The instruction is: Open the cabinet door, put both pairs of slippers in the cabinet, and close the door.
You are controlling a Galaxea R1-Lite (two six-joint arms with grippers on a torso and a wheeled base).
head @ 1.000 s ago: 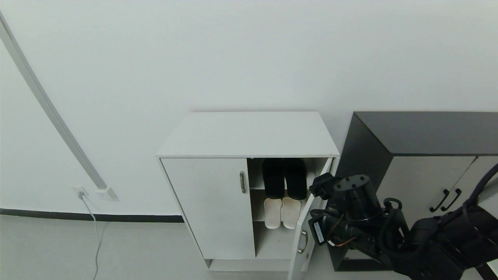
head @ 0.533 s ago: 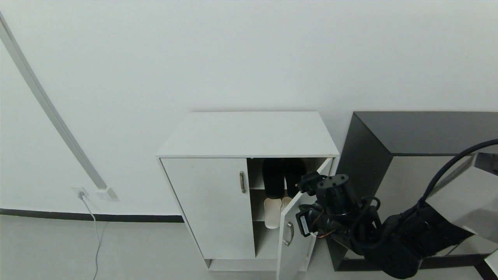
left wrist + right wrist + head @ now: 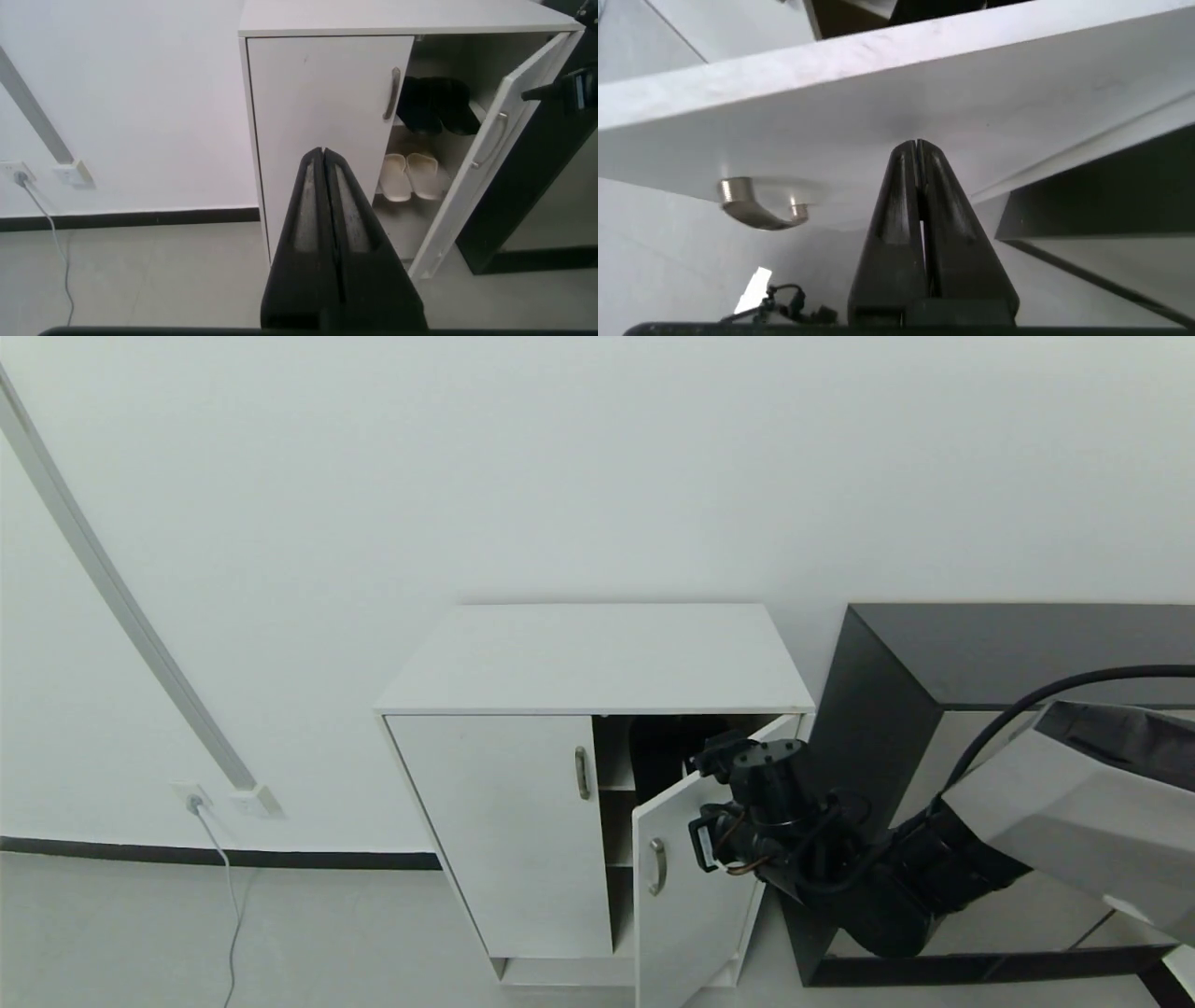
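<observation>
The white cabinet [image 3: 597,658] stands against the wall with its left door [image 3: 504,831] closed. Its right door [image 3: 686,887] hangs partly open, the metal handle [image 3: 656,866] facing out. My right arm [image 3: 761,798] is at that door's outer face. My right gripper [image 3: 920,145] is shut, its tips against the white door panel [image 3: 990,89] close to the handle [image 3: 757,201]. Black slippers [image 3: 439,103] lie on the upper shelf, white slippers [image 3: 409,175] on the shelf below. My left gripper [image 3: 322,151] is shut on nothing, held back in front of the cabinet [image 3: 322,103].
A dark cabinet [image 3: 980,653] stands right beside the white one, close behind my right arm. A wall socket with a cable [image 3: 198,800] and a slanted grey conduit [image 3: 121,607] are at the left. Bare floor [image 3: 233,933] lies before the cabinet.
The right door has swung from wide open to about half shut, with my right arm moving left along it. The door now covers the white slippers in the head view.
</observation>
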